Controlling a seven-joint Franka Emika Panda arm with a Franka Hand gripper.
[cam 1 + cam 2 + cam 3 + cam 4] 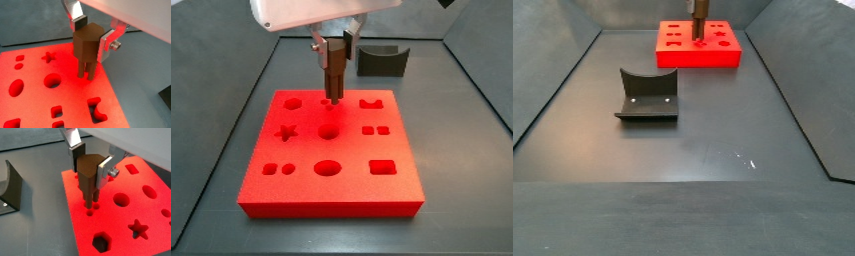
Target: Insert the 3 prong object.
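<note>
My gripper (89, 36) is shut on the 3 prong object (85, 47), a dark brown upright peg with thin prongs at its lower end. It also shows in a wrist view (89, 175). The peg stands upright over the red block (40, 95), and its prongs (89, 200) reach down at a group of small round holes (93, 208) near the block's edge. In a side view the gripper (334, 50) holds the peg (333, 72) above the block's far middle (331, 105). I cannot tell how high the prongs sit. In a side view the peg (700, 15) is held just above the far block (699, 48).
The red block has several cut-out holes: a star (286, 131), circles (329, 168), a rectangle (382, 167) and a hexagon (101, 242). A dark grey curved holder (647, 97) stands on the dark floor apart from the block, also seen behind it (381, 60). Dark walls enclose the floor.
</note>
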